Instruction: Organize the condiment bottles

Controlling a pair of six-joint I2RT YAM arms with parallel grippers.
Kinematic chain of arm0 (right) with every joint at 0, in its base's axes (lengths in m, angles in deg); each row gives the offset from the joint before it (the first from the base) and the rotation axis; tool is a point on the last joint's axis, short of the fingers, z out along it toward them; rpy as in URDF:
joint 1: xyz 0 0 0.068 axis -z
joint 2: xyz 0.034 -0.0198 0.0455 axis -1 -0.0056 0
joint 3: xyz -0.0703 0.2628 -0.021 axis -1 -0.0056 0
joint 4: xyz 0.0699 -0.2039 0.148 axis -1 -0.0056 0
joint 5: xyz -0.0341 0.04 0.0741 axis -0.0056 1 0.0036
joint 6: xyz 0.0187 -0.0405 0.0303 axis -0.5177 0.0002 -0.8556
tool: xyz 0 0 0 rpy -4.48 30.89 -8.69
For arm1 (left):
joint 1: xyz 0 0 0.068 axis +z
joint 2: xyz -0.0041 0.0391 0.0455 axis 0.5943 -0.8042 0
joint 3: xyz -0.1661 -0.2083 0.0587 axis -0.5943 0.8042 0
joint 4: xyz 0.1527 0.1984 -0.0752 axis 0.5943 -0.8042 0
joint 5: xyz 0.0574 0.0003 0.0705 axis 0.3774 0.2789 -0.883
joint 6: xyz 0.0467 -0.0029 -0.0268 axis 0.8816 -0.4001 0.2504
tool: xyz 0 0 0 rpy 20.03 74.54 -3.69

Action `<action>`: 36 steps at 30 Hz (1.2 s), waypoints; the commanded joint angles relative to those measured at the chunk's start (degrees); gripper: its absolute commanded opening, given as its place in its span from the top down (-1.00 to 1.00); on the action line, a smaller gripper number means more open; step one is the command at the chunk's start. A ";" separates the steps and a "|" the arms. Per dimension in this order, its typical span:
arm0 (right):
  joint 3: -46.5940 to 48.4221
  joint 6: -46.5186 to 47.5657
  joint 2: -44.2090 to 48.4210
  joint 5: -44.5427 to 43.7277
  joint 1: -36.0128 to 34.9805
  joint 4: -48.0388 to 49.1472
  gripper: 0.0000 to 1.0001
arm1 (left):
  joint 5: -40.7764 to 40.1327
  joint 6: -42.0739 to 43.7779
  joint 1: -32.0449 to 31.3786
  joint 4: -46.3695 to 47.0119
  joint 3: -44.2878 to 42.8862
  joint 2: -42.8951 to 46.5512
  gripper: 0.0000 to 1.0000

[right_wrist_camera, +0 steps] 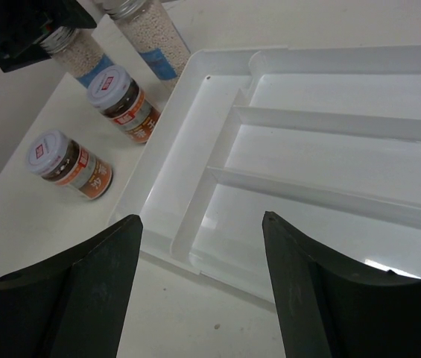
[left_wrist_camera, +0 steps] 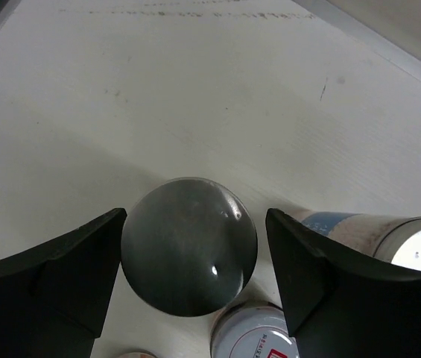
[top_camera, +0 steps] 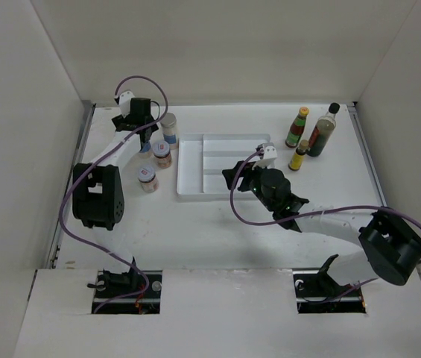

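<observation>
Top view. White divided tray (top_camera: 191, 168), glossy moulded plastic, rectangular, sits mid-table with long compartments running left to right. Just left of it is a cluster of short cylindrical jars: blue-label jar (top_camera: 169, 127) farthest, red-label jar (top_camera: 162, 154) nearer, second red-label jar (top_camera: 147, 179) nearest. Left gripper (top_camera: 142, 128) hangs over the cluster's far-left end. Right gripper (top_camera: 241, 177) hovers above the tray's right part. Far right, well apart from the tray and upright: red yellow-capped sauce bottle (top_camera: 297, 127), tall dark black-capped bottle (top_camera: 323, 129), tiny yellow bottle (top_camera: 299, 155).

Left wrist. Matte black fingers (left_wrist_camera: 54, 291) stand apart, straddling a round grey lid (left_wrist_camera: 188, 246), dull with one glint. The left finger is at its edge; a gap shows on the right. The blue-label jar lies just right.

Right wrist. Fingers (right_wrist_camera: 83, 298) are spread wide above the tray's near-right part, holding nothing. The compartments show smooth white floor between thin ribs. Blue-label jars hold pale granules, red-label ones brown contents.
</observation>
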 commanded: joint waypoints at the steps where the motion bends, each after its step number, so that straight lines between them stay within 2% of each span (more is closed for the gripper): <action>1: 0.27 0.10 0.03 0.81 0.10 3.55 -0.45 | -0.64 0.41 0.37 1.39 -2.51 -0.13 -0.34; 5: 0.01 0.10 0.47 0.72 0.54 3.55 -0.47 | -1.08 0.41 1.16 2.80 -1.02 1.00 0.09; 8: -0.17 0.10 1.00 0.54 0.72 3.55 -0.47 | -1.78 0.23 1.86 3.94 -0.23 4.42 0.25; 13: -1.13 0.01 2.14 0.19 1.07 4.52 -0.47 | -4.95 0.23 1.86 7.45 -0.92 13.73 0.28; 16: -1.57 -0.08 2.75 0.10 1.24 4.96 -0.48 | -4.95 0.76 0.99 8.34 -4.16 17.96 0.28; 21: -2.01 -0.25 3.02 0.10 1.60 5.40 -0.48 | -4.25 1.99 -3.92 9.56 -9.09 21.75 0.27; 30: -5.17 -0.69 5.82 -2.53 3.44 8.56 -0.47 | -0.47 3.05 -17.55 13.69 -10.60 15.96 0.27; 36: -9.22 -4.11 10.13 -3.51 8.27 10.15 -0.27 | -0.55 5.07 -22.13 16.94 -10.86 8.14 0.27</action>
